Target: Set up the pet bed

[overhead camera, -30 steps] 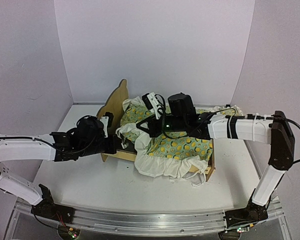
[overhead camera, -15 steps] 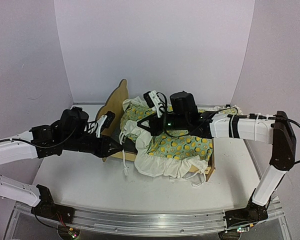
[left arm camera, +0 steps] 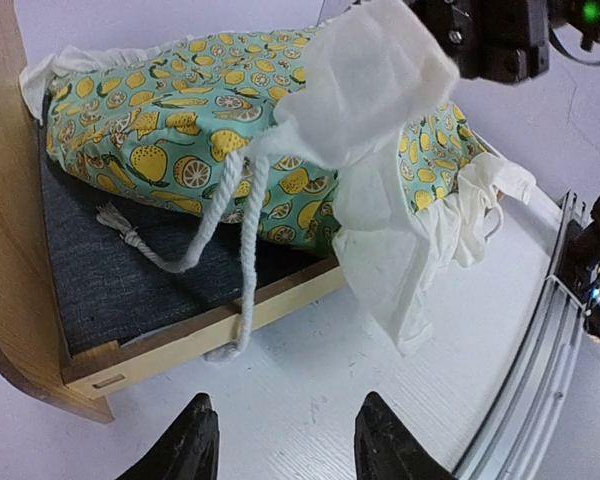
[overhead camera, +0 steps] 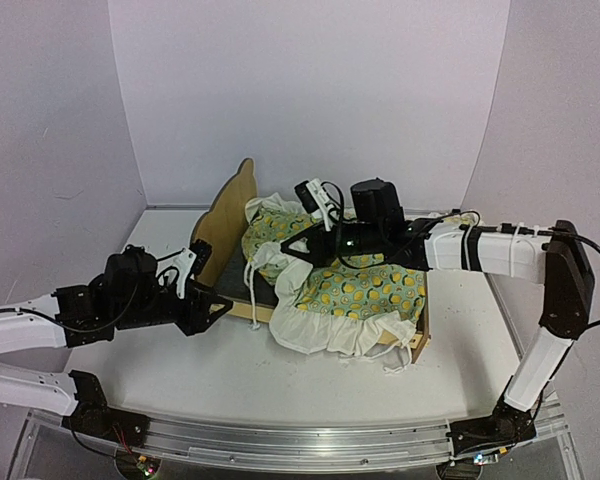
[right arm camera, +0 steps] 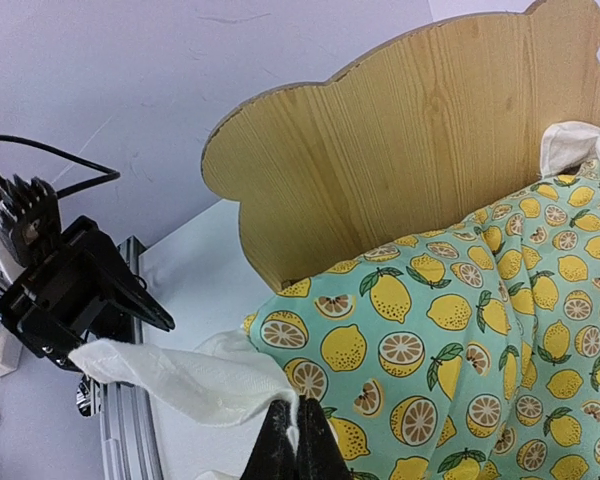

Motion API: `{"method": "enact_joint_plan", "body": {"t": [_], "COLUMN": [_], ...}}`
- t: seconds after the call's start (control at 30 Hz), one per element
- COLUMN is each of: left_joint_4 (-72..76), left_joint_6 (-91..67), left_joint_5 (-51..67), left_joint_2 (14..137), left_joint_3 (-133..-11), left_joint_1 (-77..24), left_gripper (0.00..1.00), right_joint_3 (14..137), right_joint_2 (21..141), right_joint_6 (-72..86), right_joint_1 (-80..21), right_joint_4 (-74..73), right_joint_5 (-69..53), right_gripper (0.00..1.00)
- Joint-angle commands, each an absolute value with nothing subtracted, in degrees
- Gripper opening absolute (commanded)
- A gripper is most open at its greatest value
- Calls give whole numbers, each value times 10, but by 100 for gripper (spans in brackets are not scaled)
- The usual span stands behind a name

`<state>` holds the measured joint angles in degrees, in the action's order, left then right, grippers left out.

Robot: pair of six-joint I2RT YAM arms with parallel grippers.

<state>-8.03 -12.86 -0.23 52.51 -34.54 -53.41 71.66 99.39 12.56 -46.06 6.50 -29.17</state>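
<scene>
Pale lilac walls (overhead camera: 310, 90) close in a white worktop (overhead camera: 180, 370), and near its middle we see the small light plywood pet bed (overhead camera: 223, 220), its tall curved headboard turned toward the left side. Green-yellow lemon-print ruffled bedding (overhead camera: 365, 290) lies heaped over most of the frame and spills over the near rail. At the headboard end, the wrist view shows us a bare strip of the dark grey-blue flat mattress pad (left arm camera: 110, 270), with a twisted white cord (left arm camera: 215, 215) trailing from the bedding across it and down over the rail. The right jaws are pressed together on a white ruffle (right arm camera: 190, 375) of the bedding, holding it raised above the bed. The left jaws stand apart with nothing between them, well above the worktop just beside the bed's near headboard corner.
</scene>
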Motion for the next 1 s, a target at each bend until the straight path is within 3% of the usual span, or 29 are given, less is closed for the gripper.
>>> {"method": "enact_joint_plan", "body": {"t": [0.0, 0.13, 0.27, 0.47, 0.8, 0.9, 0.97], "left_joint_4": [95, 136, 192, 254, 289, 292, 292], "left_joint_6": [17, 100, 134, 184, 214, 211, 201], "left_joint_5": [-30, -83, -158, -195, -115, -116, -132], "left_joint_2": [523, 611, 696, 772, 843, 870, 889], "left_joint_3": [-300, -311, -331, -352, -387, -406, -422], "left_joint_1": [-533, -533, -533, -533, -533, -532, -528], "left_gripper": [44, 23, 18, 18, 36, 36, 30], "right_joint_3": [711, 710, 707, 709, 714, 715, 713], "right_joint_2": [957, 964, 962, 966, 966, 964, 961], "right_joint_6": [111, 106, 98, 95, 93, 95, 95], "right_joint_1": [-430, -415, -414, -414, -414, -414, -414], "right_joint_4": [84, 84, 84, 85, 86, 87, 90], "right_joint_5": [-393, -433, -446, -452, -454, -456, -455], "right_gripper": [0, 0, 0, 0, 0, 0, 0]}}
